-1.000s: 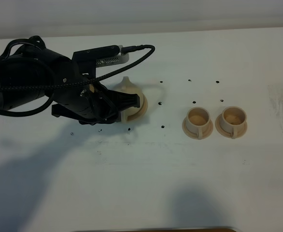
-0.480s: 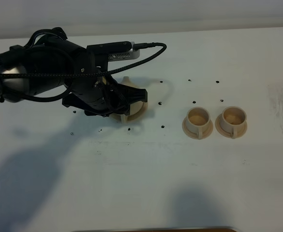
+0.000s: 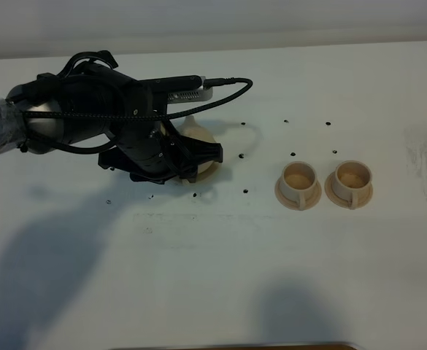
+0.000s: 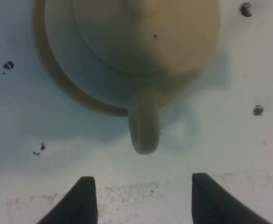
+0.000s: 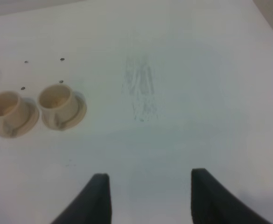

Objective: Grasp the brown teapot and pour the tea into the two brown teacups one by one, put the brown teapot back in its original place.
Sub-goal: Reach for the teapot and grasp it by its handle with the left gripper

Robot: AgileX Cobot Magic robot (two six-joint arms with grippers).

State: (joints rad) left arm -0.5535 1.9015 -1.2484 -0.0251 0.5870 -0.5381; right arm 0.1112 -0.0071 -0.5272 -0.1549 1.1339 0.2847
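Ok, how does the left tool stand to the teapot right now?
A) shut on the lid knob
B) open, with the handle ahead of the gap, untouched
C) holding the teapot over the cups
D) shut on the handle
B: the left wrist view shows the left tool open, and the handle of the teapot lies ahead of the gap, apart from both fingers.

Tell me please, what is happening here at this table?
The left claw hangs open, facing the loop handle of the beige teapot, not touching it. The teapot sits on its round saucer. Two matching teacups stand on their own saucers farther right, side by side. The right claw is open and empty, away from them.
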